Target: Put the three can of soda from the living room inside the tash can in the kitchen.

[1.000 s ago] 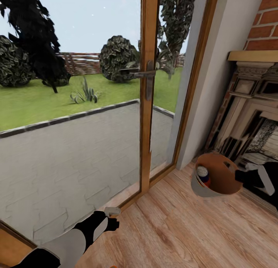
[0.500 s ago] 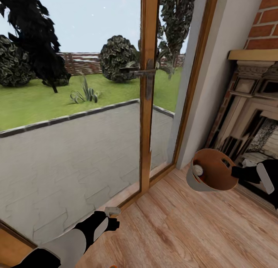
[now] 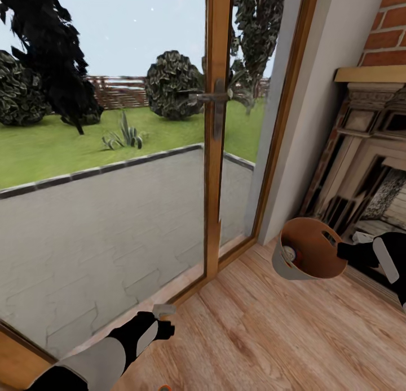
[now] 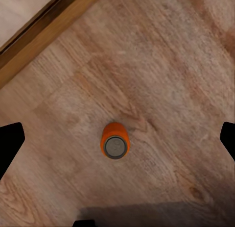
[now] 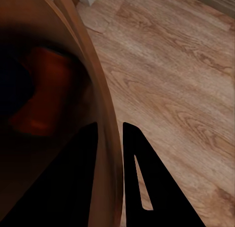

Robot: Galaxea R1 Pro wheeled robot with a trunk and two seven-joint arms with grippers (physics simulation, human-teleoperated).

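Observation:
My right gripper (image 3: 345,250) is shut on the rim of the trash can (image 3: 307,256) and holds it tilted above the plank floor by the fireplace. In the right wrist view its fingers (image 5: 142,183) straddle the wood-toned rim (image 5: 105,138). Inside the bin lie an orange can (image 5: 41,89) and a dark shape beside it; from the head a grey can top (image 3: 289,252) shows. A third orange soda can (image 4: 115,141) stands upright on the floor below my open left gripper (image 4: 117,143), apart from its fingers. A sliver of that can (image 3: 164,387) shows at the frame's bottom edge.
Wood-framed glass doors (image 3: 217,126) with a metal handle stand straight ahead, a patio and garden behind them. The stone fireplace (image 3: 372,171) and brick wall (image 3: 392,25) are at the right. Plank floor (image 3: 270,334) stretches between both arms.
The bin has risen a little, shifted left and tipped its mouth more toward me; the can inside slid. The head view shifted slightly. My left arm stays put.

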